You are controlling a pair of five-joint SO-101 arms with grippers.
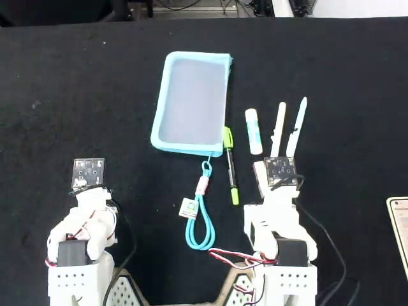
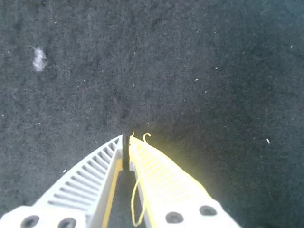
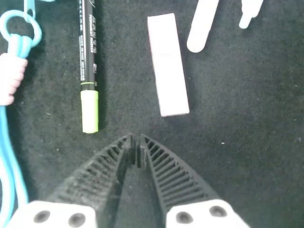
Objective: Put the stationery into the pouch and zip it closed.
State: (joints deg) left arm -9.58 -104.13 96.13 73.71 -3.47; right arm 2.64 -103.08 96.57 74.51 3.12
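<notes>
Pouch point(image 1: 191, 105) is lying ahead-left of R pincer point(image 1: 275, 182). Marker point(image 1: 230, 169) is lying just left of it, glue stick point(image 1: 254, 131) & 2 white pens point(image 1: 279, 126) just ahead. Cord loop point(image 1: 200, 220) is trailing further left. L pincer point(image 1: 89, 182) is sitting well left.

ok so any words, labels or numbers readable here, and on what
marker: white print along the black barrel, too blurred to read
tag on the pouch strap: green mark, too small to read
card at the high view's right edge: print too small to read
</notes>
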